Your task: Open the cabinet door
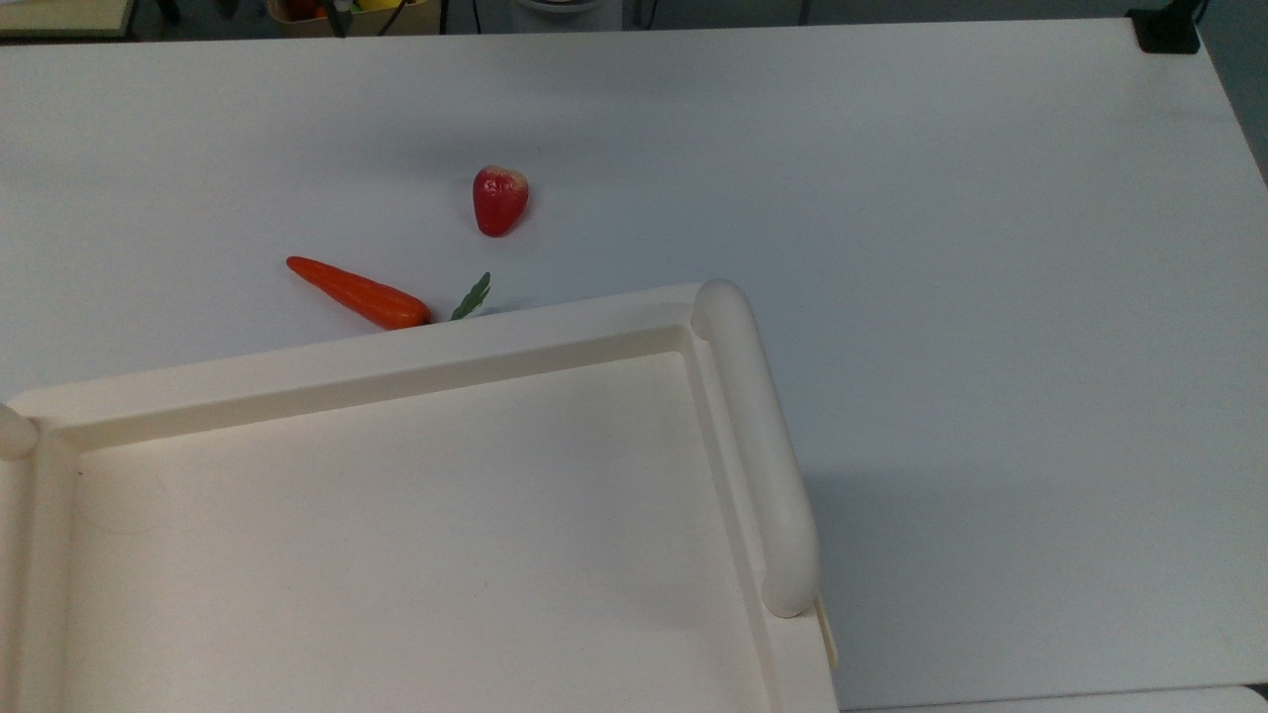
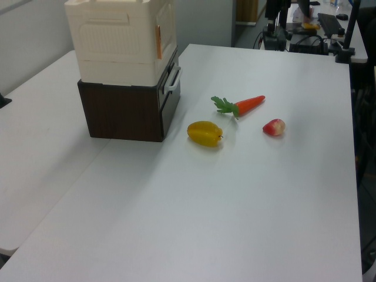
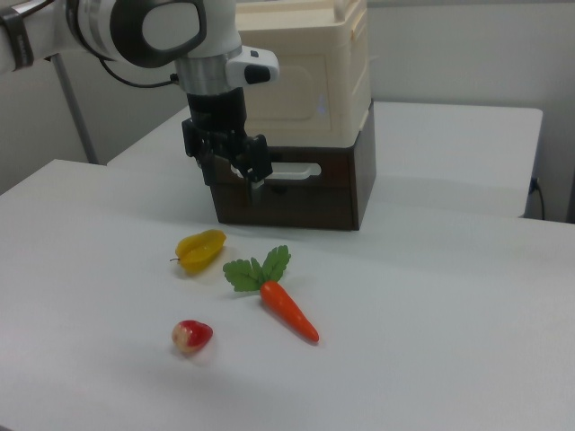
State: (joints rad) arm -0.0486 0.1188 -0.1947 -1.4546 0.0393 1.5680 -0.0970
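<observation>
Right view: the pincer (image 3: 252, 192) hangs before the dark drawer unit (image 3: 334, 193), just at 9 o'clock of its white handle (image 3: 293, 170). It is open.

The cream cabinet (image 3: 305, 81) sits on top of that unit. The cabinet door (image 2: 166, 32) is its front panel, above the drawer, with a tan edge showing in the left view.

On the worktop (image 3: 431, 341), at 6 o'clock of the unit, a yellow fruit (image 3: 201, 249), a carrot (image 3: 286, 308) and a red fruit (image 3: 191, 336) lie apart from one another.
</observation>
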